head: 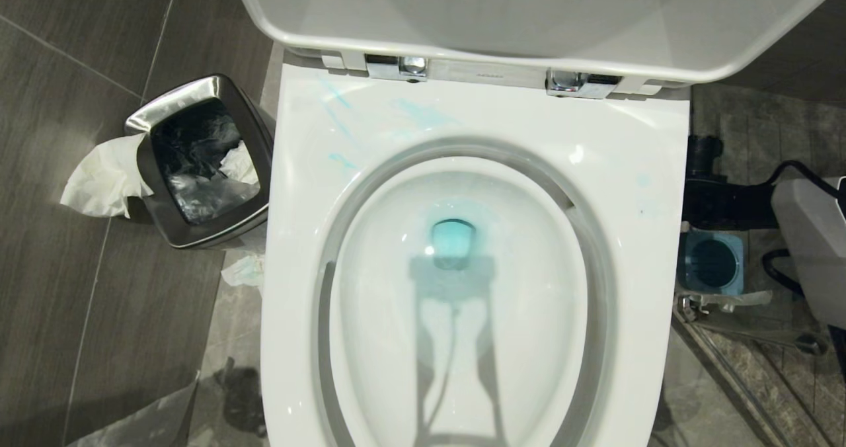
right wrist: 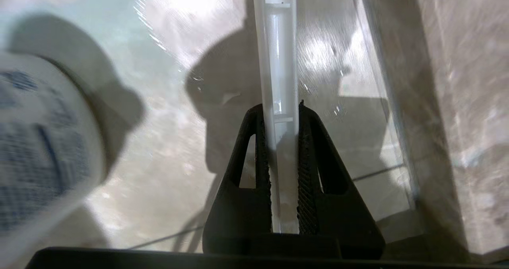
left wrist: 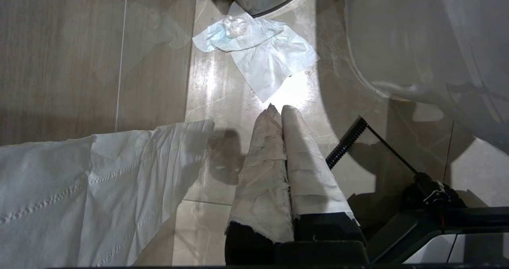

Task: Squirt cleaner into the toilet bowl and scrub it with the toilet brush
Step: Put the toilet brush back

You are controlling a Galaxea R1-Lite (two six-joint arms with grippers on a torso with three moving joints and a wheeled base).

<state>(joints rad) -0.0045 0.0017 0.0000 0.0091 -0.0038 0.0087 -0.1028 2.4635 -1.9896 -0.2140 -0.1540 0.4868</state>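
Right tool (right wrist: 278, 141) pinches the toilet brush (right wrist: 276, 62) handle, ready for scrubbing the blue-tinted toilet bowl (head: 476, 143); left tool (left wrist: 278, 114) pressed together.

Tiled floor (head: 79, 288) w/ steel bin (head: 201, 162), crumpled tissue (head: 243, 270).

You see the toilet bowl (head: 615, 169) open, lid raised, its white glossy rim streaked with faint blue toward the back left corner, and blue-tinted water pooled at the drain. In the right wrist view the toilet brush (right wrist: 278, 62) shows only its slim white handle, running straight away. The cleaner (right wrist: 35, 141), pale with dark blurred print, lies beside it.
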